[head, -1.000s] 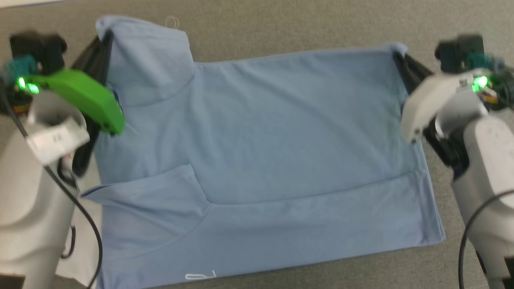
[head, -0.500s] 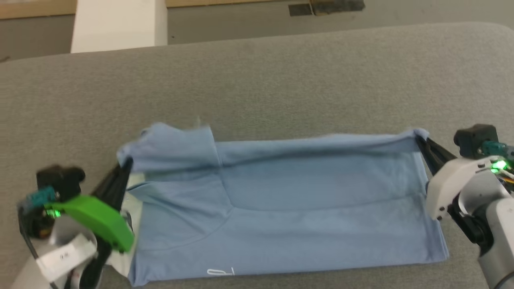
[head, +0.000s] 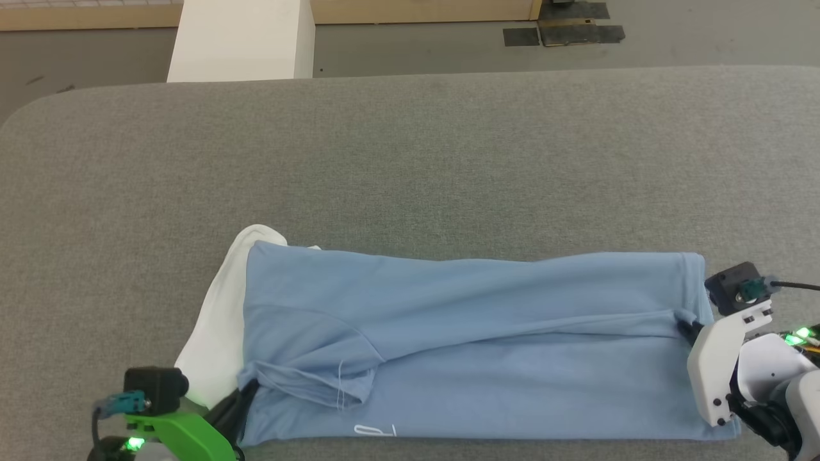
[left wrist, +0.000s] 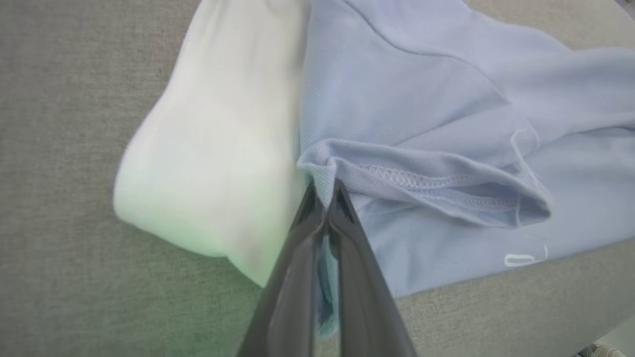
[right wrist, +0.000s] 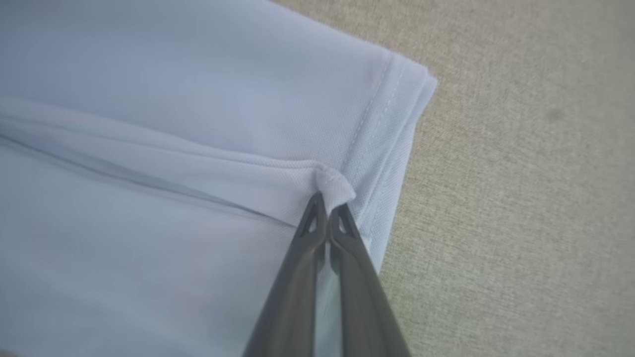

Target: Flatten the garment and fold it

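The garment, a light blue shirt, lies folded lengthwise in a long band on the grey table, with its white collar part sticking out at the left end. White lettering shows at the near edge. My left gripper is shut on a sleeve hem at the garment's near left; in the left wrist view the left gripper pinches the stitched hem beside the collar part. My right gripper is shut on a fold at the right end; in the right wrist view the right gripper grips a nub of cloth by the hem corner.
The table's far edge runs across the top, and its near edge is out of view. Beyond it stand a white pillar and dark floor mats. Bare grey table surface stretches behind the garment.
The head camera has tilted up. Both grippers have carried the garment's far edge down toward the near edge, folding the spread shirt over into a narrower band.
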Tool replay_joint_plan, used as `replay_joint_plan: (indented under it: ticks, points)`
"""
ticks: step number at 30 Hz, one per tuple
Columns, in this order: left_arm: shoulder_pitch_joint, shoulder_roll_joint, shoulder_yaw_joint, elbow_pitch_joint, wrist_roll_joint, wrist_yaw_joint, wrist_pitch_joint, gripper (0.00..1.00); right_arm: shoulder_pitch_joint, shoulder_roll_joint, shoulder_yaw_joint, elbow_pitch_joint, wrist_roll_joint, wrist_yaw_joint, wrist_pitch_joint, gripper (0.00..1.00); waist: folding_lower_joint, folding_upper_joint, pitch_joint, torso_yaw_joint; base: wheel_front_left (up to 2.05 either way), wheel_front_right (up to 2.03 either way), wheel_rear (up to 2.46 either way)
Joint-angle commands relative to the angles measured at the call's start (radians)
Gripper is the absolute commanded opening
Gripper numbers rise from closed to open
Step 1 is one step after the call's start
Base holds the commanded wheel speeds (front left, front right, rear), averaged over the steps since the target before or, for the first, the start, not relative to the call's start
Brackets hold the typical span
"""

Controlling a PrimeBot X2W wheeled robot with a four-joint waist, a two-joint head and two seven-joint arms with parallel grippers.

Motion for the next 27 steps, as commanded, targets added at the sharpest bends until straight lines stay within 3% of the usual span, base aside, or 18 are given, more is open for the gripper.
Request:
replay_joint_plan:
  ticks: [1, 8, 9, 10, 11, 12, 21, 27]
  points:
    - [0.007, -0.007, -0.008, 0.015, 0.001, -0.007, 0.002, 0.0, 0.013, -0.005, 0.007, 0.005, -0.001, -0.002, 0.022, 0.0, 0.0001, 0.0, 0.004, 0.004, 0.0, 0.0, 0.0]
    - [-0.037, -0.041, -0.06, 0.097, 0.024, -0.031, 0.001, 0.0, 0.019, 0.013, 0.034, 0.031, -0.004, -0.002, 0.103, 0.0, 0.0001, 0.0, 0.017, 0.005, 0.0, 0.0, 0.0]
    - [-0.041, -0.049, -0.063, 0.107, 0.021, -0.033, 0.0, 0.0, 0.02, 0.02, 0.031, 0.032, 0.0, -0.002, 0.109, 0.16, 0.0001, 0.0, 0.016, 0.005, 0.0, 0.0, 0.0]
    - [-0.045, -0.054, -0.063, 0.114, 0.021, -0.032, -0.005, 0.24, 0.023, 0.026, 0.028, 0.03, 0.006, -0.002, 0.112, 0.48, 0.0001, 0.0, 0.014, 0.004, 0.0, 0.0, 0.0]
    - [-0.047, -0.058, -0.062, 0.12, 0.023, -0.028, -0.011, 0.52, 0.027, 0.031, 0.022, 0.026, 0.011, -0.002, 0.115, 1.0, 0.0001, 0.0, 0.011, 0.003, 0.0, 0.0, 0.0]
    - [-0.048, -0.061, -0.061, 0.122, 0.026, -0.023, -0.017, 1.0, 0.031, 0.034, 0.014, 0.021, 0.014, -0.002, 0.113, 1.0, 0.0001, 0.0, 0.007, 0.003, 0.0, 0.0, 0.0]
    - [-0.005, -0.1, 0.0, 0.039, 0.04, 0.056, -0.15, 1.0, 0.15, 0.091, -0.126, -0.122, 0.022, -0.002, 0.017, 1.0, 0.0001, 0.0, -0.055, 0.014, 0.0, 0.0, 0.0]
    - [-0.006, -0.142, 0.051, 0.001, 0.089, 0.128, -0.296, 1.0, 0.228, 0.171, -0.22, -0.234, 0.005, -0.002, -0.11, 1.0, 0.0001, 0.0, -0.077, 0.026, 0.0, 0.0, 0.0]
